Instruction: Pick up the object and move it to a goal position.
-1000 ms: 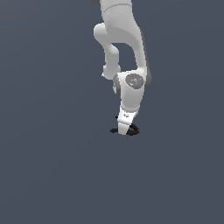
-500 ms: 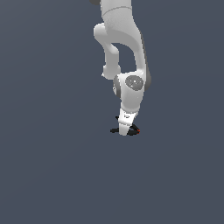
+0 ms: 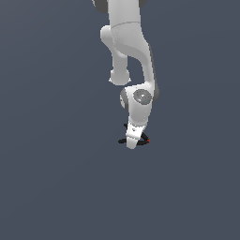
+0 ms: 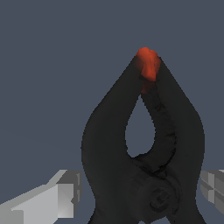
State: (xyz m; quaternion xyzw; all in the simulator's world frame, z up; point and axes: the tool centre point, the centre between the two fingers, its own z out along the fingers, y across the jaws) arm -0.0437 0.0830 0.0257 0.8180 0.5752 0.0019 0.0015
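The white Panda arm (image 3: 129,56) reaches down from the top of the exterior view, with the wrist pointing at the flat grey-blue floor (image 3: 56,178). The gripper (image 3: 132,143) sits at floor level, directly over the black clamp (image 3: 123,140).

In the exterior view, only thin black arms of the clamp show on either side of the gripper body, and the red-orange tip (image 3: 148,140) shows on the exterior view's right.

In the wrist view, the clamp (image 4: 144,157) rises from the bottom of the frame. Two curved black arms cross at a round pivot and meet again at the red-orange tip (image 4: 148,63), enclosing a teardrop-shaped gap. The two grey fingers (image 4: 61,199) stand on either side of the clamp body. Each finger is set apart from the clamp, with floor visible between. The claw is spread wide and straddles the clamp without gripping it.
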